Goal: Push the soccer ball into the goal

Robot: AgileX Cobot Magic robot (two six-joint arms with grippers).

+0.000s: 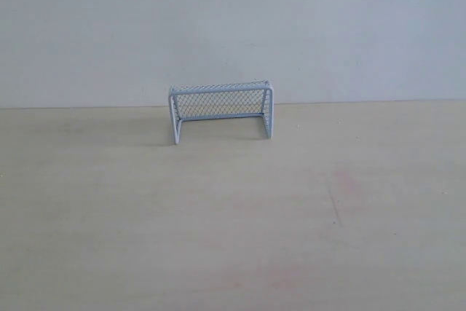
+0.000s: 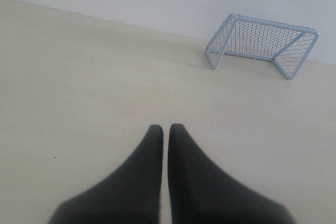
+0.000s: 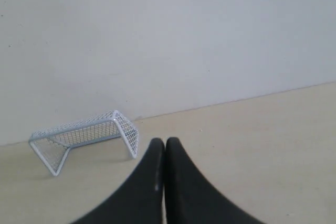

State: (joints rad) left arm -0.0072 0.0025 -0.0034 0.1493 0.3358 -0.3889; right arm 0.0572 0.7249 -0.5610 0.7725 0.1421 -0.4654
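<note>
Pale table [image 1: 233,238], bare but for the goal [image 1: 220,111] upright at its far edge. Long axis along that edge, open mouth facing out over the wood. Looks light and stiff, thin tube and mesh; likely to skid if bumped, so better not touched.

Well apart from the goal, on its mouth side: left gripper [image 2: 166,128] pinched to a hairline slit, right gripper [image 3: 165,141] pressed fully together, both empty.

No soccer ball in sight in or near the goal; cannot place it. Round, so no long axis or heading. Probably light, hard and quick to roll: nudge from the side away from the goal, no grasping.
</note>
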